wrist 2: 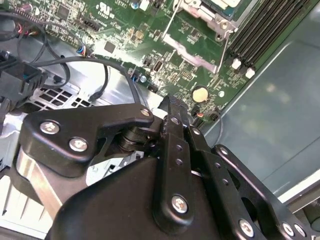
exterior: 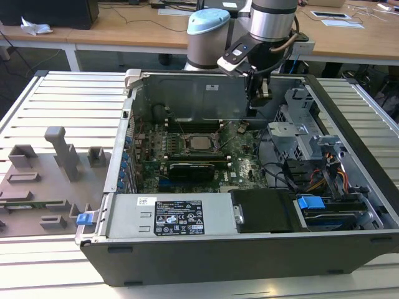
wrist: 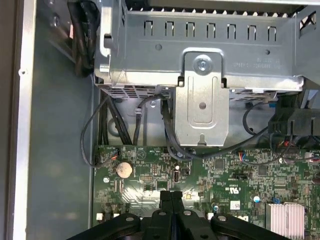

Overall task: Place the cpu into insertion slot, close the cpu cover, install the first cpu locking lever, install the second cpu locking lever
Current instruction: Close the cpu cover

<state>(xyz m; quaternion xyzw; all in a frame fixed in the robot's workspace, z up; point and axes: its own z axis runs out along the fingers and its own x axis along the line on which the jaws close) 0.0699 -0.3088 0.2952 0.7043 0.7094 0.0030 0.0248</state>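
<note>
The gripper [exterior: 261,94] hangs over the motherboard [exterior: 242,167] near the rear wall of the open computer case [exterior: 249,249], to the exterior view's right of the socket. Its fingers [wrist: 166,199] are pressed together with nothing between them. The cpu [exterior: 199,142] sits in the insertion slot [exterior: 184,144] at the middle of the board, well apart from the gripper.

Two thin wire locking levers [wrist 2: 220,54] seem to stand unlatched beside the socket, so the work in hand looks like the cover or the first lever. To do it well, the closed fingertips should meet the lever near its free end. They should push it down and sideways under its hook, clear of the coin cell [wrist: 124,169] and the loose black cables [wrist: 170,135] below the drive cage [wrist: 210,30].

It is hard to make out whether the cpu cover lies flat over the chip. The second wrist view cuts the socket off at its edge, and the gripper's body hides the board beneath it.
</note>
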